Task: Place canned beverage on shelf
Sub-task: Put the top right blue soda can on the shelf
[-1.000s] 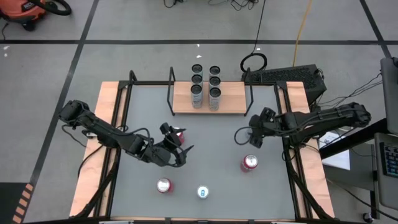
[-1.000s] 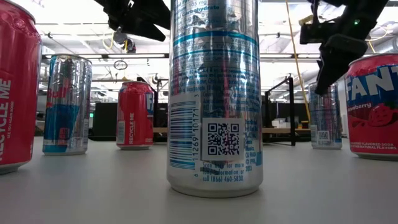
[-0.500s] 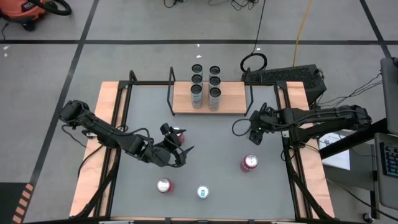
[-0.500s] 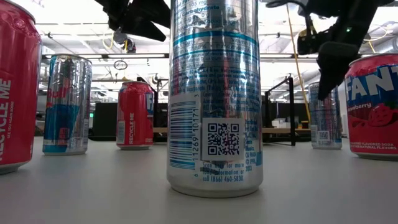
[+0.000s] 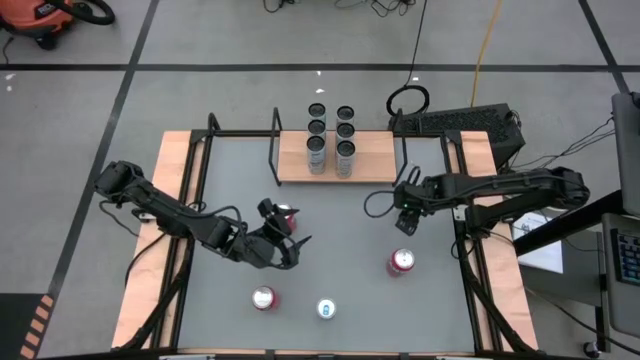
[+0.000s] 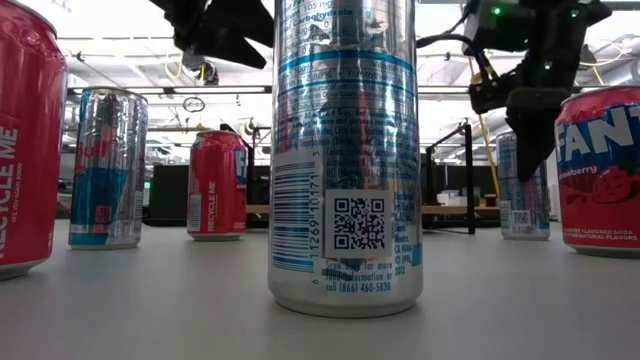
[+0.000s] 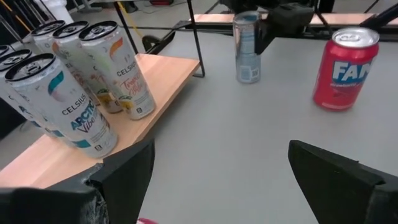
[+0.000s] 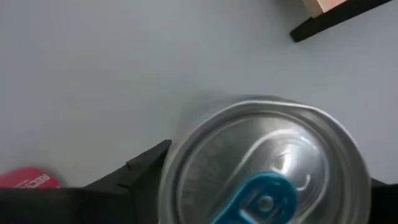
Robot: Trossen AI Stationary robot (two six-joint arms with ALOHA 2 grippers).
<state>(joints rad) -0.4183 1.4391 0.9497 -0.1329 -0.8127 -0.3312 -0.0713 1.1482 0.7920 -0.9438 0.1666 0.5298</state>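
The shelf (image 5: 372, 160), a light-wood board with black rod frames, lies at the table's far middle and bears several tall cans (image 5: 331, 140). A slim silver can with a blue tab (image 8: 261, 168) stands upright on the table right of centre. My right gripper (image 5: 404, 222) points down over its top, open, one finger on each side of the rim. Left of centre, my left gripper (image 5: 288, 236) hovers open above a red can (image 5: 287, 215). A red Fanta can (image 5: 401, 262) stands near the silver one.
A red can (image 5: 263, 298) and a silver can (image 5: 326, 309) stand near the table's near edge. Black rails (image 5: 200, 200) run along the left and right sides. Bare wood remains on the shelf's right part (image 7: 168, 74).
My right gripper has gone down, tipping more steeply downward, and now stands over the silver can. The can has stayed where it was.
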